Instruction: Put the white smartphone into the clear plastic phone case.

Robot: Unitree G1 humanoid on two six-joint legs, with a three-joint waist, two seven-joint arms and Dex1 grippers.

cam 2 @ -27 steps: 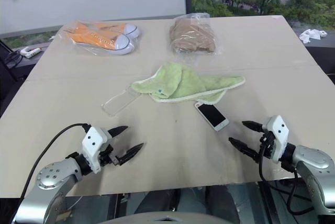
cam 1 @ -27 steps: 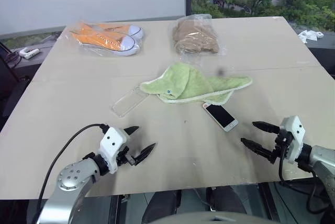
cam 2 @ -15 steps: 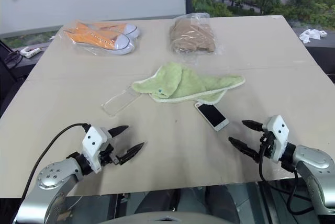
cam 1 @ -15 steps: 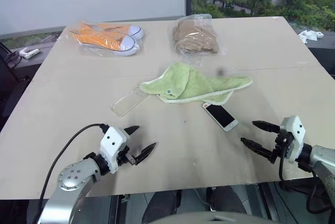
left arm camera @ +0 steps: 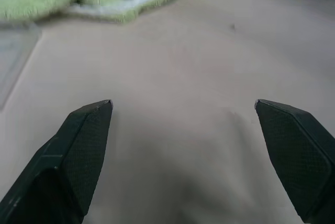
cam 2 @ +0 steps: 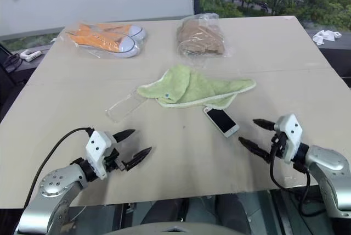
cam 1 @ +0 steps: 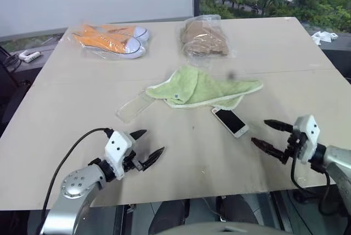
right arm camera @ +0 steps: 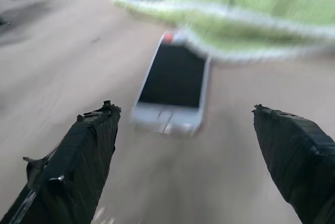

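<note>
The right hand (cam 2: pixel 262 135) hangs spread and empty near the counter's (cam 2: pixel 181 163) near edge, aimed at the white smartphone (cam 2: pixel 221 121), which lies screen-up just ahead, one end tucked under the green cloth (cam 2: pixel 192 89). The left hand (cam 2: pixel 130 146), also spread and holding nothing, sits near the same edge. The clear plastic phone case (cam 2: pixel 124 107) lies beside the cloth's other end. Nothing is grasped yet; the whole job seems to remain.

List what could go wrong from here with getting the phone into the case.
1. The white smartphone has its far end tucked under the green towel; the open right pincer may drag the cloth along.
2. The phone lies flat on the table, so fingertips could slip off its thin edges.
3. The clear plastic phone case touches the towel and could shift.
</note>
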